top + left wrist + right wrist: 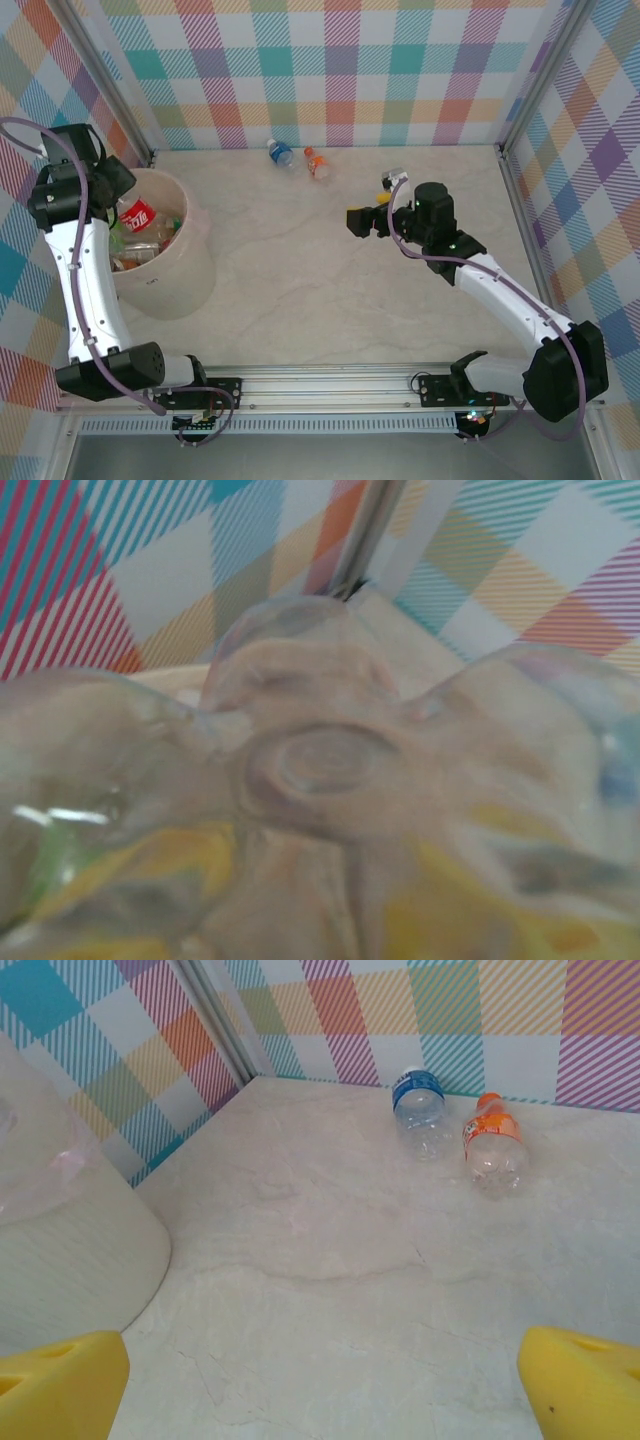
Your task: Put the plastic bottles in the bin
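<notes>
Top external view: the bin (pixel 190 285) stands on the left of the table (pixel 320 290) with several plastic bottles inside, a red-labelled bottle (pixel 137 213) still up at the left gripper above them. The left gripper (pixel 118 192) hangs over the bin's far rim. Two more bottles lie side by side near the back wall, a blue-labelled bottle (pixel 281 153) and an orange-capped bottle (pixel 317 163). The right gripper (pixel 370 204) hovers just right of them, above bare table, its jaws spread wide and holding nothing.

Left wrist view: the lobed base of a clear bottle (pixel 320 770) sits right against the lens, blurred, with yellow behind it. The fingers are hidden, but the jaws appear narrowed on this bottle, holding it above the bin's pale rim.

Right wrist view: both yellow fingertips (pixel 60 1385) stand far apart at the bottom corners. Beyond them the blue-labelled bottle (pixel 418 1110) and the orange-capped bottle (pixel 495 1140) lie almost touching by the checked wall. The bin's wall (pixel 70 1250) rises at the left.
</notes>
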You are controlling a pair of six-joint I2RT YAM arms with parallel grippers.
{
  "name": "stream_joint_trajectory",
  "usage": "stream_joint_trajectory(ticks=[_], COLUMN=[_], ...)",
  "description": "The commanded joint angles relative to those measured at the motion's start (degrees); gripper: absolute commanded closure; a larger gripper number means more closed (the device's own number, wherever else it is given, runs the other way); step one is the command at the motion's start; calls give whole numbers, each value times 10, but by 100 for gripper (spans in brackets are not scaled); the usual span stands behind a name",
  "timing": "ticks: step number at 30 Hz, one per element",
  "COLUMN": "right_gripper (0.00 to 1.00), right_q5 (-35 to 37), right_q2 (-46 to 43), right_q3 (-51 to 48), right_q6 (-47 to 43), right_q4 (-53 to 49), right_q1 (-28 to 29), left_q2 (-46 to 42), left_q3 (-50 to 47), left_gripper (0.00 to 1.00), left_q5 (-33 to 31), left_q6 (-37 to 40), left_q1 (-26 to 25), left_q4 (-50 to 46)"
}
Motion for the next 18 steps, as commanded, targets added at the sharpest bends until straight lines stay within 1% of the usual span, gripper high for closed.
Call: stream_joint_trajectory(ticks=[1,6,10,12,15,18], right_gripper=[0,0,0,0,0,0], right_q5=[8,5,4,8,14,15], right_q2=[5,16,20,19,19,22], right_q3=[13,20,22,21,18,17], right_q6=[-4,0,2,0,-2,-1], right_q4=[-4,-3,-5,-7,-7,-4], right_q1=[2,2,1,2,1,1], left_q2=[-8,14,31,27,18,7], left_q3=[-16,-36,-7,10,32,42], left_gripper=[45,40,18,11,7,5], left_q5=[2,-2,-31,-39,-40,-21], left_q6=[-14,-8,-12,-12,-13,-14], left_q1=[17,25,26,26,26,25], left_q4=[-41,-55,-79,-83,-89,-89])
